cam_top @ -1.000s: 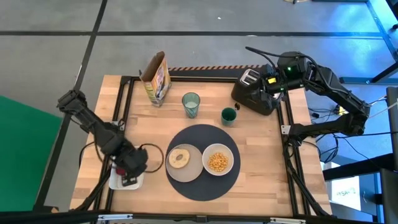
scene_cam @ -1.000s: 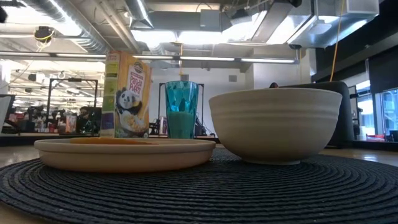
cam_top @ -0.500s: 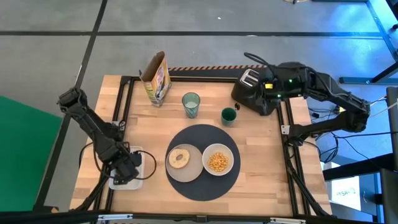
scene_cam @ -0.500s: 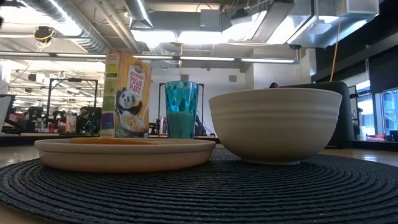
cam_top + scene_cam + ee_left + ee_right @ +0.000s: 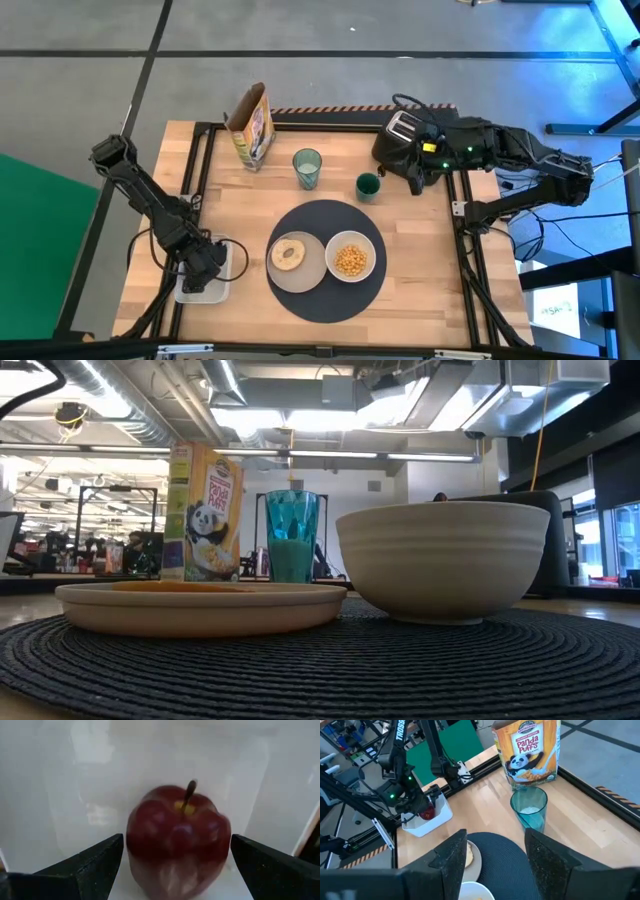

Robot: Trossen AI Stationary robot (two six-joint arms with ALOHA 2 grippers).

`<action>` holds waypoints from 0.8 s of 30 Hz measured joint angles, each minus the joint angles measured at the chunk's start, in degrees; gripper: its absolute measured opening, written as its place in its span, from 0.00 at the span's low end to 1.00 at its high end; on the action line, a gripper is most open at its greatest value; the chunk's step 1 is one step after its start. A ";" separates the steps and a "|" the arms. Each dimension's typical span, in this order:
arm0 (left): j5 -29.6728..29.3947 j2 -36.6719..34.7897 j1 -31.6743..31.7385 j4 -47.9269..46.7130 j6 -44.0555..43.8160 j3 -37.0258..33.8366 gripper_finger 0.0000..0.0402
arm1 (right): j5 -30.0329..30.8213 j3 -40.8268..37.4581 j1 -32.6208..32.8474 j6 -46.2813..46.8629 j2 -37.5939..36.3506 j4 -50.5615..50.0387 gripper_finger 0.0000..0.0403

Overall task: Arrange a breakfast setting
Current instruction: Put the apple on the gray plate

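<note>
The round dark-grey mat (image 5: 325, 260) lies at the middle of the wooden table (image 5: 420, 230), carrying the beige plate (image 5: 296, 262) with a bagel (image 5: 289, 254) on it and, touching the plate's side, the white bowl (image 5: 351, 257) filled with yellow cereal. Just beyond the mat stand the pale-green tumbler (image 5: 307, 168) and the small dark-green cup (image 5: 369, 186), with the Panda Puffs cereal box (image 5: 253, 126) upright farther back.

The left gripper (image 5: 207, 268) hangs over a white tray (image 5: 213, 291) well off the plate's side of the mat. Its fingers (image 5: 95, 862) stand apart, one on each side of a red apple (image 5: 178, 840) in the tray, not closed on it.

The right gripper (image 5: 415, 180) hovers just beside the dark-green cup, in front of a black toaster (image 5: 402, 145) at the table's far corner. Its fingers (image 5: 456, 851) are about half open, with nothing between them; past them show the tumbler and the mat.
</note>
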 joint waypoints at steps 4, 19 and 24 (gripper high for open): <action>-0.05 0.03 -0.10 1.99 0.01 -1.33 0.90 | 2.58 0.00 1.93 1.18 0.00 0.00 0.47; 2.96 0.07 -0.07 -1.31 -11.08 3.27 0.70 | 7.13 -0.09 4.90 1.97 0.19 0.83 0.47; -5.34 0.07 -0.07 -5.28 -12.43 13.55 0.70 | 3.96 -5.97 5.78 -0.45 0.56 9.73 0.47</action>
